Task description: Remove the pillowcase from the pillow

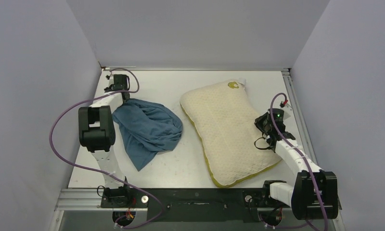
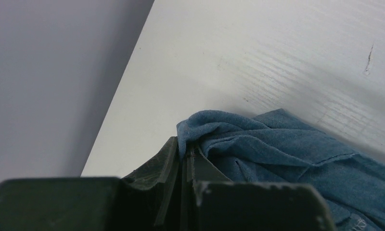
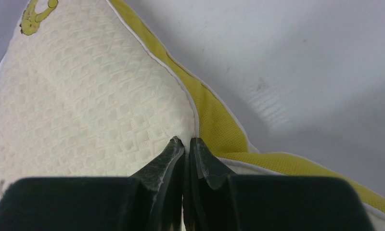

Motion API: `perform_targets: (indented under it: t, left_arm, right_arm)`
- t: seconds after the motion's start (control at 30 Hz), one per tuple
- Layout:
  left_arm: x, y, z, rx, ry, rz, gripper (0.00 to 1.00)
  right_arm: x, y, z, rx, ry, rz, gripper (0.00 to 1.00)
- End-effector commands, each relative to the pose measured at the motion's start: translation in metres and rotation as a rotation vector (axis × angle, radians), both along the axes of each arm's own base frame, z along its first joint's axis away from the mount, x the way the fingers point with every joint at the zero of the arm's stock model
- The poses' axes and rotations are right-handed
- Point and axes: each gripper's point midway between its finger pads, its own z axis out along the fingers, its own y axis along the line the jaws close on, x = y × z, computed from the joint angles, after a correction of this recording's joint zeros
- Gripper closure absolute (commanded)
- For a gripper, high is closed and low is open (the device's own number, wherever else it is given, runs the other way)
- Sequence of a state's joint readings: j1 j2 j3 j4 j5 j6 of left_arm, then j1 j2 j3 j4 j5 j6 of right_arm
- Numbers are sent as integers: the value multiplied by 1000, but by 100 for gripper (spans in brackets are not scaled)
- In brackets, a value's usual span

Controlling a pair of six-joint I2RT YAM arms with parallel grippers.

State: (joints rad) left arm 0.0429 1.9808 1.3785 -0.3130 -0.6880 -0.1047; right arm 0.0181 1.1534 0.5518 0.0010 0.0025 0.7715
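A white table point(image 1: 181, 166) is enclosed by 3 grey walls point(image 1: 195, 29); a metal rail point(image 1: 80, 197) is fixed at 6 o'clock; the tabletop is marked by a dark scratch point(image 2: 368, 60).

On the table point(image 1: 181, 166), the pillowcase point(image 1: 147, 127) lies heaped at the left, apart from the pillow point(image 1: 226, 130) slanting at the right, with the left gripper point(image 2: 183, 150) at the pillowcase's far left corner and the right gripper point(image 3: 186, 142) at the pillow's right edge.
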Motion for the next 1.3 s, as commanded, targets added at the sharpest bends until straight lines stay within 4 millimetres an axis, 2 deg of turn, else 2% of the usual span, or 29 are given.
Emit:
perform_targets:
  t: [0.0,0.03,0.13,0.23,0.33,0.47,0.57,0.63,0.7,0.73,0.8,0.87,0.93,0.97,1.07,1.1,1.2,1.23,1.27]
  left_arm:
    - [12,-4,35,40,-117,5,100]
    - [14,-8,37,45,-123,-12,100]
    - [26,-51,45,108,-127,-160,100]
    - [32,-109,50,234,-104,-342,100]
    - [31,-154,47,299,-94,-458,100]
    - [25,-190,42,296,-90,-540,100]
    - [19,-210,50,248,-119,-584,100]
    - [15,-220,63,204,-157,-604,100]
    - [9,-225,79,169,-190,-604,90]
    - [6,-227,88,152,-209,-598,81]
    - [-2,-230,111,120,-258,-590,53]
    - [-10,-234,135,80,-317,-589,40]
    - [-21,-238,160,17,-378,-600,30]
    - [-29,-238,178,-20,-426,-598,27]
    - [-54,-238,214,-159,-548,-589,17]
    - [-63,-236,224,-190,-582,-591,14]
    - [-94,-227,250,-272,-689,-597,9]
    - [-104,-225,259,-296,-722,-608,8]
    - [-115,-222,268,-316,-761,-618,8]
  right_arm:
    - [2,-34,22,-68,-28,-177,95]
    - [3,-32,24,-67,-33,-164,95]
    - [9,-17,33,-49,-73,-89,95]
    - [10,-3,40,-27,-103,-30,95]
    - [9,3,47,-26,-126,-22,95]
    - [-1,8,54,-39,-131,-52,95]
    - [-11,14,59,-54,-149,-74,95]
    - [-17,16,62,-63,-160,-96,95]
    - [-21,17,62,-67,-161,-102,95]
    - [-22,17,61,-69,-155,-99,94]
    - [-26,17,57,-75,-136,-98,89]
    - [-30,16,54,-84,-122,-96,80]
    - [-34,13,58,-99,-123,-92,66]
    - [-37,12,63,-105,-134,-90,57]
    - [-44,5,84,-138,-167,-96,26]
    - [-47,1,92,-150,-179,-103,19]
    - [-59,-10,119,-196,-205,-124,3]
    - [-63,-14,129,-209,-217,-135,1]
    - [-68,-19,138,-223,-229,-147,4]
